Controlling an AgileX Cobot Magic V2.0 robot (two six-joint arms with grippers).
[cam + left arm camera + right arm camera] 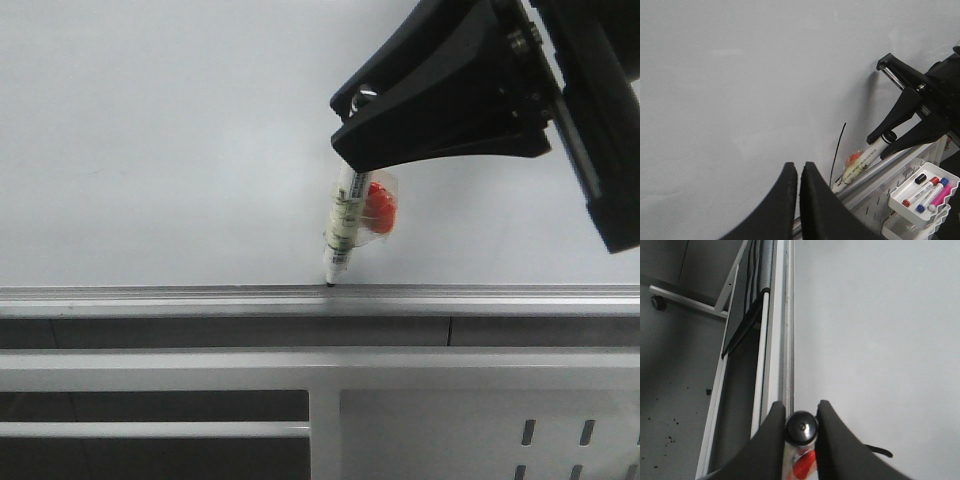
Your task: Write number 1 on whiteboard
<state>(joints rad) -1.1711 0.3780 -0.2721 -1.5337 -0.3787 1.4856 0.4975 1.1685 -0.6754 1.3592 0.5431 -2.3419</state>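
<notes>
The whiteboard point(150, 130) fills the front view, with its silver rail point(150, 297) along the lower edge. My right gripper point(350, 125) is shut on a white marker pen point(342, 230) that carries a red-orange tag point(378, 208). The pen's black tip point(331, 283) sits at the board's bottom edge, right at the rail. The number 1 point(837, 152) shows in the left wrist view as a thin black stroke ending by the pen point(865, 160). In the front view the stroke is hidden. My left gripper point(799, 167) is shut and empty, off to the side of the stroke.
A grey metal frame with slots point(480, 430) runs under the rail. A white tray point(904, 199) holding red, blue and pink markers hangs on that frame below my right gripper point(890, 142). The right wrist view shows the board's frame point(771, 340) and the floor point(675, 405).
</notes>
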